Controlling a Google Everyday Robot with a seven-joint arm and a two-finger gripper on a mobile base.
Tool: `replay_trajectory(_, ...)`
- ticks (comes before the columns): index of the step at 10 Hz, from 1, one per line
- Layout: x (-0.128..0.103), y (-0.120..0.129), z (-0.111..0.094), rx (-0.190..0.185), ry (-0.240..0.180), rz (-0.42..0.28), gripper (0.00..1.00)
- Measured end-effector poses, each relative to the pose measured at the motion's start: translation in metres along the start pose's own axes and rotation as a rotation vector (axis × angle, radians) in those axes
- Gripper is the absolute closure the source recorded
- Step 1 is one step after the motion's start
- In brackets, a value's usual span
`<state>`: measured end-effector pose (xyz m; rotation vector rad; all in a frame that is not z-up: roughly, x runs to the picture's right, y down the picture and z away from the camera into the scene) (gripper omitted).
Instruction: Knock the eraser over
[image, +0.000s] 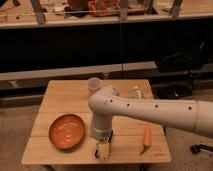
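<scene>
One pincer (103, 145): it hangs from the white arm (150, 110) at the front edge of the bench (65, 95), pointing straight down; you cannot tell from this view whether it is spread or pressed together
Eraser (104, 151): the pale yellowish block right at the pincer's tip, near the bench's front edge; it looks upright, though you cannot be sure; whether the pincer touches it or only stands just beside it is not clear
Orange plate (66, 132): just left of the eraser, on the bench
Orange stick (146, 136): lying to the right of the eraser, apart from it
White cup (93, 84): at the back of the bench, well apart from the work
Step in hand: you appear to be at the point of contact; the pincer is down at the eraser's level and the block is judged not yet toppled
Next move: you need a short sideways push high on the block, so that it tips rather than slides; push along the bench or away from the front edge, since the drop is near; mind the plate on the left
</scene>
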<state>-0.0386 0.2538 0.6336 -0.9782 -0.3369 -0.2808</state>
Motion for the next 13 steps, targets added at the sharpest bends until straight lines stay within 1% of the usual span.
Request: replay_trajectory(13,-0.0069,0.0072,0.0040,0.021,0.001,0.032,0.20)
